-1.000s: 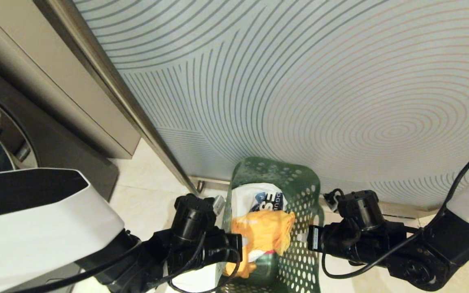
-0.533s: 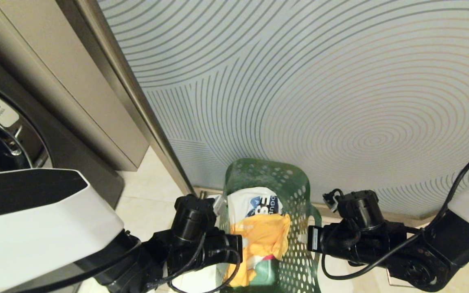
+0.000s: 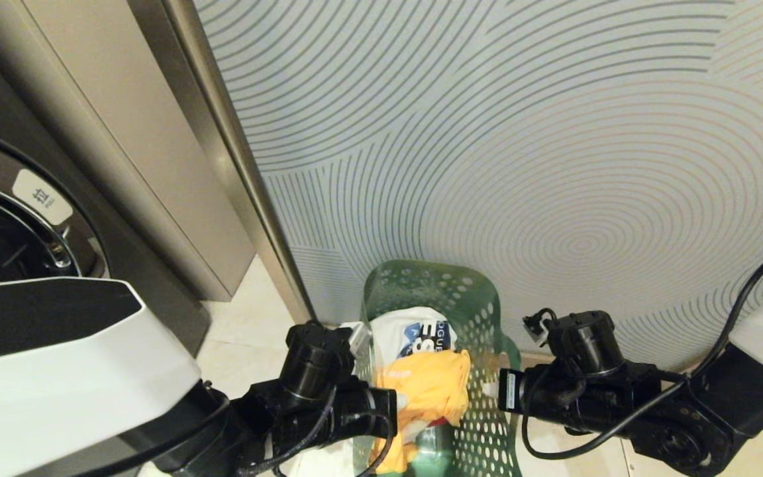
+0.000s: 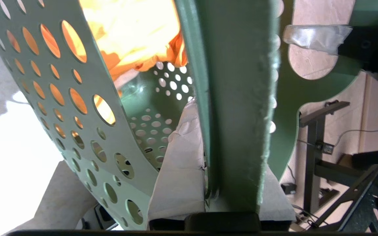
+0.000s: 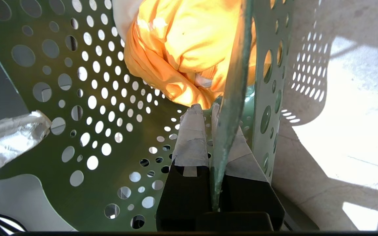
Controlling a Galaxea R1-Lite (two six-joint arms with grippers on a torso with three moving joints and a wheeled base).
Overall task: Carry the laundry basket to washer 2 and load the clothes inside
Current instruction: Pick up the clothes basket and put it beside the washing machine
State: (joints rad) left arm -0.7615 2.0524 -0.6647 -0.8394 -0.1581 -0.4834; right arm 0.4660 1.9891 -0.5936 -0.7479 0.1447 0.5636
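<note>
Clamping the flared rim from opposite sides, the left gripper (image 3: 381, 404) and the right gripper (image 3: 504, 391) each have their taped fingers pinched on the wall of the laundry basket (image 3: 481, 318), which hangs between them, its mouth facing up and its long axis running away from the robot. Inside lie an orange garment (image 3: 431, 384) and a white printed one (image 3: 414, 331). Beyond stands a patterned panel (image 3: 554, 165), with a grey washer (image 3: 17, 218) at far left.

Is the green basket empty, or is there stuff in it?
Not empty. The laundry basket holds an orange garment on top of a white printed one. How far down the pile goes cannot be seen.
</note>
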